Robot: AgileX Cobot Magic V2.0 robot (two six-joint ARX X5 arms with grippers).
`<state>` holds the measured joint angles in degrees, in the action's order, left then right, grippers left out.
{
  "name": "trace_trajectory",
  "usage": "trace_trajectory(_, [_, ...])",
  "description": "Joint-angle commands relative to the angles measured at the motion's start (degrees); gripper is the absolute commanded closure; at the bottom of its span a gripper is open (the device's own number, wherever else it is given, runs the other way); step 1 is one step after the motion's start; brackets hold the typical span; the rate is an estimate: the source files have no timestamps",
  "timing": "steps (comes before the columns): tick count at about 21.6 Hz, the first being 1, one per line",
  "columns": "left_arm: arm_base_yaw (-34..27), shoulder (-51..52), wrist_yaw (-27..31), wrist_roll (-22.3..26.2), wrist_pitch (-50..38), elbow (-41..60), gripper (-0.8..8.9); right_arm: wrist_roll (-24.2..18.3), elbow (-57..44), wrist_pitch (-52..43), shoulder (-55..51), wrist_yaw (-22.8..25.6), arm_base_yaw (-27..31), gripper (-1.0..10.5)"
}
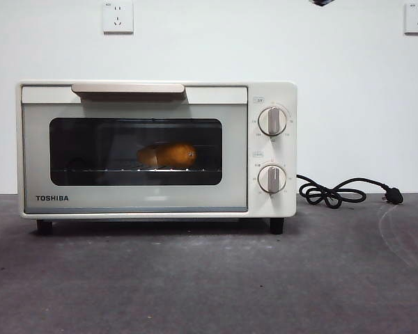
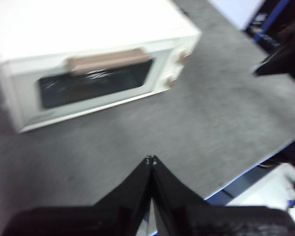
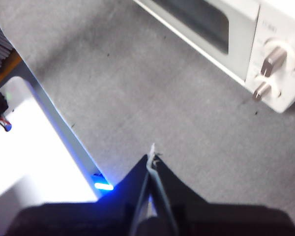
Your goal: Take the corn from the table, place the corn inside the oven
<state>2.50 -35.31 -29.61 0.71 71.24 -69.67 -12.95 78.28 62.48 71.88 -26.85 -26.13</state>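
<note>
The corn [image 1: 168,154] lies on the rack inside the cream-white Toshiba oven [image 1: 156,148], seen through the dark glass window. The oven door is closed, its beige handle [image 1: 128,88] at the top. My left gripper [image 2: 151,160] is shut and empty, held above the grey table [image 2: 196,128] in front of the oven [image 2: 93,73]. Also shut and empty, my right gripper [image 3: 151,156] hovers over the table [image 3: 137,88] near the oven's knob side [image 3: 270,69]. In the front view only a black tip [image 1: 322,2] shows at the top edge.
A black power cord with plug [image 1: 345,191] lies on the table right of the oven. Two wall sockets [image 1: 118,17] sit on the white wall behind. The table's edge [image 3: 54,115] and a white stand show in the right wrist view.
</note>
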Motion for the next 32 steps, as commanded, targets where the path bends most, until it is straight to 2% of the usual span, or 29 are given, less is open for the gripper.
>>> trace_trajectory(1, [0.13, 1.53, 2.82, -0.92, 2.56, 0.15, 8.21, -0.57, 0.15, -0.83, 0.28, -0.15, 0.0, 9.5])
trace_trajectory(11, [0.13, 2.23, 3.02, -2.01, 4.31, 0.15, 8.18, -0.57, 0.15, -1.33, 0.28, 0.74, 0.0, 9.5])
trace_trajectory(27, [1.05, -7.58, 4.28, -1.99, 2.08, 0.15, 8.18, -0.57, 0.17, -5.29, 0.28, 13.14, 0.0, 9.5])
trace_trajectory(32, [1.05, -5.05, 4.13, -2.16, -2.97, 0.15, 8.17, -0.57, 0.17, -7.5, 0.28, 13.86, 0.02, 9.5])
